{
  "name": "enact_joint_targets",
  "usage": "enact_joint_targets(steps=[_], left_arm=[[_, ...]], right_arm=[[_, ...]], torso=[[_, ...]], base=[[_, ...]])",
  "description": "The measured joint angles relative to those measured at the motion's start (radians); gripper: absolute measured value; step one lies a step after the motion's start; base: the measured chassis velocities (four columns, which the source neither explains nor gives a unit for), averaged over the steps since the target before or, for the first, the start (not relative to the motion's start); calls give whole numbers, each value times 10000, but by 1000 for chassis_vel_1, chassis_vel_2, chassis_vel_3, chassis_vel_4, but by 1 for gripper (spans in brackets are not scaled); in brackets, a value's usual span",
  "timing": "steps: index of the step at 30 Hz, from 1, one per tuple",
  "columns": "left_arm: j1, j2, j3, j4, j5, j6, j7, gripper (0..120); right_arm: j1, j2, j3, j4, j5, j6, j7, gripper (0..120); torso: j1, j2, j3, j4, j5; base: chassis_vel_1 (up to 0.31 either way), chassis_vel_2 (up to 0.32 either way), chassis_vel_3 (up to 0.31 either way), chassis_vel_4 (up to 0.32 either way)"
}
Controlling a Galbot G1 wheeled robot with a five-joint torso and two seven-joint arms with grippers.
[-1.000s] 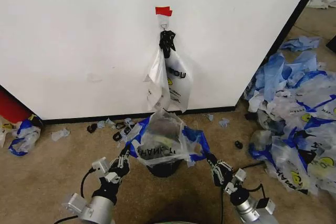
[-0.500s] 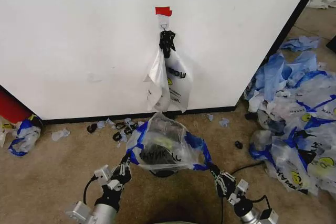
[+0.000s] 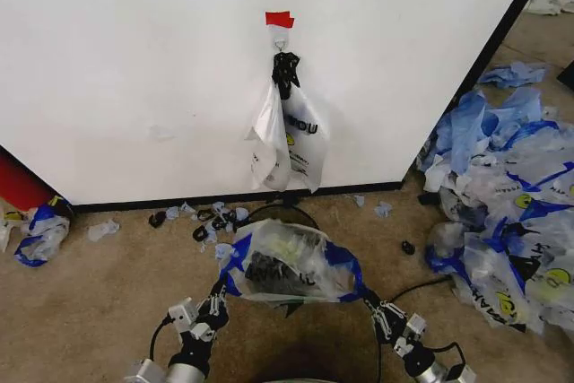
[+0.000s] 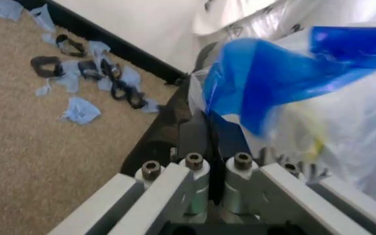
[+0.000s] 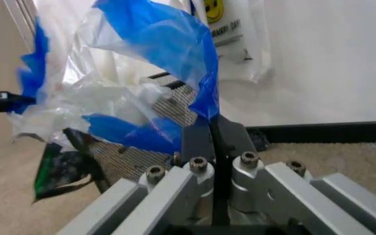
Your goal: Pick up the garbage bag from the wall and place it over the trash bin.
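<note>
Beige carpet below the wall [image 3: 134, 69]: both grippers stretch the garbage bag [image 3: 287, 265] over the trash bin [image 3: 285, 215].
Since a second ago the bag has come lower and nearer the robot, baring the bin's far rim. Left gripper [image 3: 218, 298] and right gripper [image 3: 370, 300] each pinch a blue handle, jaws closed. Translucent whitish film, blue trim, dark lettering; more bags hang on the hook [image 3: 281, 42].

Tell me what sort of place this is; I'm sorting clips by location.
Probably an indoor test space set up for repeated trials: a plain white wall panel with bags on a taped hook, tan carpet, and a heap of used bags. Both grippers hold a garbage bag.
</note>
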Motion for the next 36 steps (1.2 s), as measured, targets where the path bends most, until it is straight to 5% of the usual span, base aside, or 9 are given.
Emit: enact_joint_targets(steps=[12,36], left_arm=[[-564,200,-189,620,-305,50,-84,0],[-1117,297,-220,1512,-391,122,-148,0]], right_arm=[[1435,173,-483,-992,-251,-8,355,0],[2230,550,-671,-2060,-924,-9,578,0]], torso=[[0,0,0,1,0],[0,0,-1,0,0]], base=[[0,0,0,0],[0,0,0,0]])
